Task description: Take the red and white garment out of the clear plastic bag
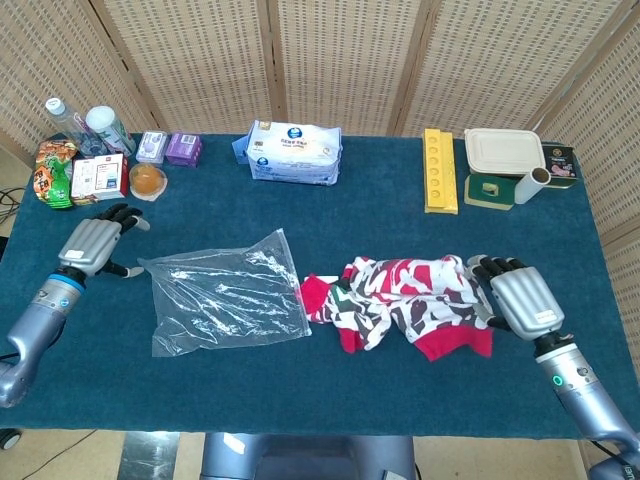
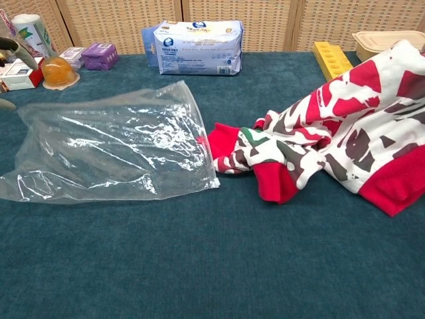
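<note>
The clear plastic bag [image 1: 225,295] lies flat and empty on the blue table, left of centre; the chest view shows the bag [image 2: 113,146] crumpled, its mouth facing right. The red and white garment [image 1: 405,300] lies fully outside it, a red cuff right beside the bag's mouth. My right hand [image 1: 522,303] is opening to let go of the garment's right end, and in the chest view that end of the garment [image 2: 332,133] is raised off the table. My left hand [image 1: 88,245] sits just left of the bag's far corner, fingers spread, holding nothing.
Along the back edge stand a pack of wipes [image 1: 293,152], a yellow tray [image 1: 439,170], a lidded food box [image 1: 503,152] and purple boxes [image 1: 168,148]. Bottles and snack packs [image 1: 75,165] crowd the back left corner, close to my left hand.
</note>
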You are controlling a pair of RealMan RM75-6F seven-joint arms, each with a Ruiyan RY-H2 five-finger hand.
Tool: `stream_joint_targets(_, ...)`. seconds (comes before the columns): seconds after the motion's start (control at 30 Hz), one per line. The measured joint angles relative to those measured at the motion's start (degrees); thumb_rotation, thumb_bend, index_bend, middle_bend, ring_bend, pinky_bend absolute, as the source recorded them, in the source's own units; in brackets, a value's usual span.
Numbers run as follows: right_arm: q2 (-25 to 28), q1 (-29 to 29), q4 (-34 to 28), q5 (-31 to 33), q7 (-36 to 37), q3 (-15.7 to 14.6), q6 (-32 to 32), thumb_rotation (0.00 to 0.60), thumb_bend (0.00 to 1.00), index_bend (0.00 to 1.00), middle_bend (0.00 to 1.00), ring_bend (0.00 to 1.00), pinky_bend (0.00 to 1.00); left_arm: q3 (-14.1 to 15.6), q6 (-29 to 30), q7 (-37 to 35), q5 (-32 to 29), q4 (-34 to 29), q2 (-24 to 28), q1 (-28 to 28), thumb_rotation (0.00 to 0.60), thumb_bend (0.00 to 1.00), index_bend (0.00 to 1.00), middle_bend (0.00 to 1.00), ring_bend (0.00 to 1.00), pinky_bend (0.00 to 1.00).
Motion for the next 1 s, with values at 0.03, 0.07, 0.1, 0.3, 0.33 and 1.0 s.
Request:
stream_joint_targets(0.03,0.1,-0.2,0.1,-0.1,0.3,0.0,0.4,0.600,0.21,0.17,0.17,0.25,0.27,-0.1,-0.1,1.0,-0.7,-0.9,0.8,0.3,0.600,0.00,0.00,0.03,0.00,0.08)
stream_joint_targets(0.07,0.2,-0.4,0.0,-0.2,0.4,0.0,0.7,0.600,0.20,0.16,0.17,0.24,0.26,-0.2,-0.1,1.4,-1.0,-1.4,1.2,0.5,0.600,0.00,0.00,0.03,0.00,0.08)
stream_joint_targets(0.1,0.4,-0.7,0.0,-0.3,0.6,0.0,1.0,0.600,0.19,0.16,0.17,0.24,0.26,-0.4,-0.1,2.4,-1.7,-2.3,1.8,0.9,0.600,0.00,0.00,0.03,0.00,0.08)
stream_joint_targets(0.3,1.4,-2.0,-0.5,-1.3,1.1,-0.2,2.6,0.600,0.19,0.16,0.17,0.24,0.26,-1.4,2.3,3.7,-3.9,-5.9,3.9,3.5,0.600,0.00,0.00,0.03,0.00,0.08)
stream_joint_targets(0.33,1.6,-2.2,-0.7,-1.5,1.2,-0.3,3.1,0.600,0.19,0.16,0.17,0.24,0.26,-1.4,3.0,3.7,-4.0,-6.6,4.2,4.0,0.600,0.00,0.00,0.03,0.00,0.08)
stream_joint_targets(1.0,0.6,-10.1,-2.0,0.3,-4.7,-1.3,11.0,0.600,0.22,0.30,0.29,0.32,0.33,2.2,34.5,1.2,2.2,-21.5,8.7,26.9,0.600,0.09,0.22,0.14,0.05,0.19)
